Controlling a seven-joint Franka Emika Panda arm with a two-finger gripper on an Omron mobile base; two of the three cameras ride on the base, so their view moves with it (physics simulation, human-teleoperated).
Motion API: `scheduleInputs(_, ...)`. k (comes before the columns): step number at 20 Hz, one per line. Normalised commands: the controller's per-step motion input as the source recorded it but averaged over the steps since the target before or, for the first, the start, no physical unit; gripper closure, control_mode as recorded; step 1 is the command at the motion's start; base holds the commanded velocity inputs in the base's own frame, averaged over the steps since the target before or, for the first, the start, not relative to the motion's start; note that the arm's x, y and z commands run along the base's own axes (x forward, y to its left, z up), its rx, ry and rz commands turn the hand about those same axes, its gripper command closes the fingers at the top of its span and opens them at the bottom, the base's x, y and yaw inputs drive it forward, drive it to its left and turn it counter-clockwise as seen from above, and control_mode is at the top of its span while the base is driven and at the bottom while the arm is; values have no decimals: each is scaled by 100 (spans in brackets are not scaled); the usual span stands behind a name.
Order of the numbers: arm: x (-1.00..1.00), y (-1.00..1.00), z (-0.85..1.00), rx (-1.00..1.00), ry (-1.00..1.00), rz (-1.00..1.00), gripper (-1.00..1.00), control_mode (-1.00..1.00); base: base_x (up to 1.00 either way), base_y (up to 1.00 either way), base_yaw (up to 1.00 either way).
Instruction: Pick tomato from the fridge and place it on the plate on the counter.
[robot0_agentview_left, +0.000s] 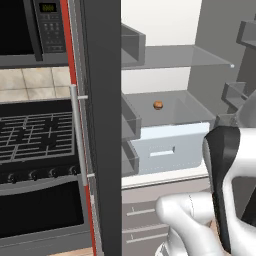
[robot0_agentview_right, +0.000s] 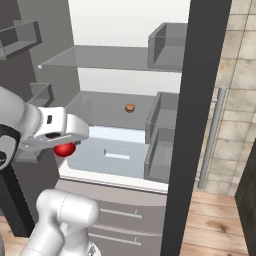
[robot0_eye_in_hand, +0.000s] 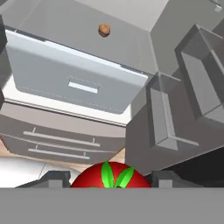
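One tomato (robot0_eye_in_hand: 110, 176), red and glossy with a green leafy top, wedged between the two dark fingertips (robot0_eye_in_hand: 56, 178) of the gripper (robot0_eye_in_hand: 109, 179) at the bottom of the hand view, touched on both sides; jaws parted only to the fruit's width and clamped on it. Same tomato seen in the right base view as a red ball (robot0_agentview_right: 64, 149) tucked under the white hand (robot0_agentview_right: 60, 131), out in front of the open fridge (robot0_agentview_right: 130, 30) at about drawer height, clear of the shelves. In the left base view, hand and fruit hidden behind the arm's own white and black body. One pale clear drawer (robot0_agentview_left: 170, 146) farther in, with a single slot handle on its front. One small brownish-orange round item (robot0_agentview_left: 158, 105) beyond that, alone on the grey shelf above the drawer, well apart from the tomato. One glass shelf (robot0_agentview_right: 100, 58) higher still. Door bins counted at three down the left-hand door in the right base view, stacked. To the side in the left base view alone: one black oven (robot0_agentview_left: 37, 165) with grates and a row of knobs, one microwave (robot0_agentview_left: 30, 25) above it, tiled wall between.
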Motion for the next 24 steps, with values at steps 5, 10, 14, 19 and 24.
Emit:
scheduleInputs(5, -31, 11, 1, 0, -28, 0, 100, -100, 0, 0, 0)
scheduleInputs(10, -10, 0, 0, 0, -9, 0, 100, -100, 0, 0, 0)
scheduleInputs(14, -23, 0, -7, 0, 1, 0, 100, 100, -47, 0, 0)
scheduleInputs(19, 0, 0, 0, 0, 0, 0, 100, 100, -96, 10, 0)
scheduleInputs(24, 0, 0, 0, 0, 0, 0, 100, 100, -42, 81, 0)
